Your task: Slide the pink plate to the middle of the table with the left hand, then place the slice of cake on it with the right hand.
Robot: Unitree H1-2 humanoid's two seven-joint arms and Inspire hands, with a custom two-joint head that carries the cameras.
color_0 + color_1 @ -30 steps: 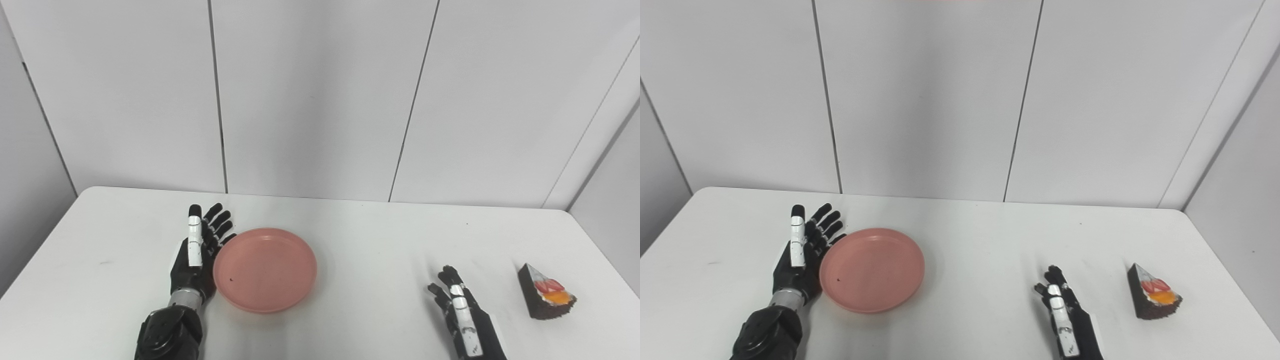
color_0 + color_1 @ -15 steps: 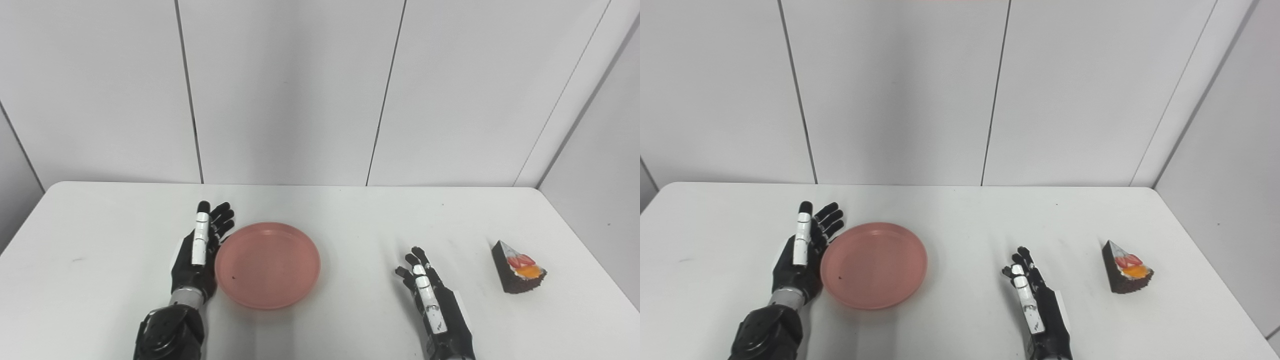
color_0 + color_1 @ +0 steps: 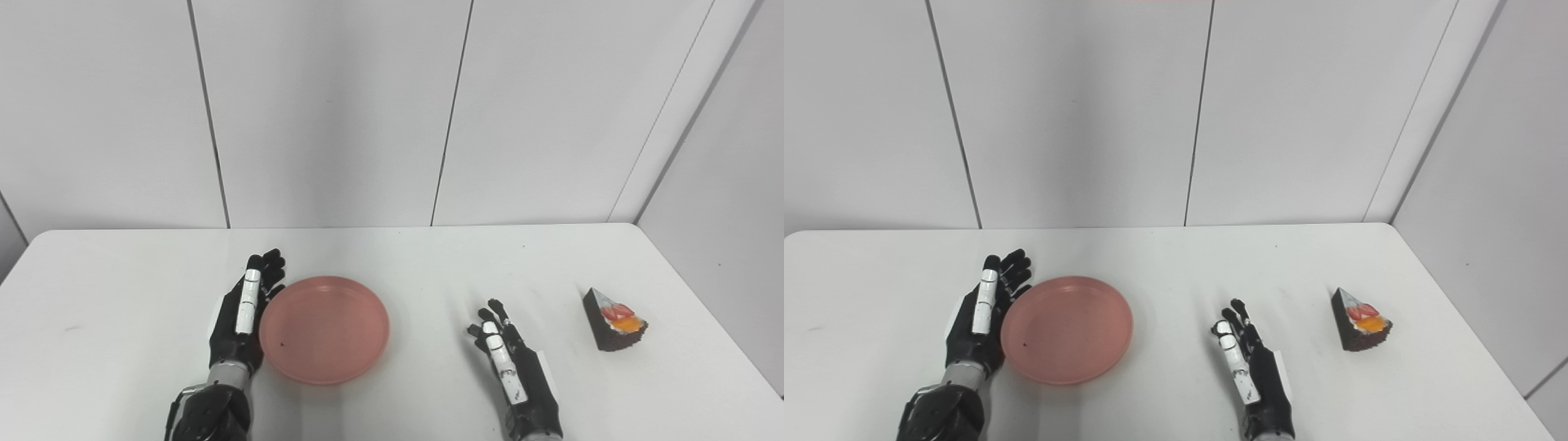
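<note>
The head has swung right, so the white table (image 3: pixel 122 288) only seems shifted; the round pink plastic plate (image 3: pixel 324 329) remains left of centre, the open left hand (image 3: pixel 242 318) flat against its rim, still pushing; the open right hand (image 3: pixel 511 367) waits, well short of the chocolate cake wedge (image 3: pixel 614 320)
</note>
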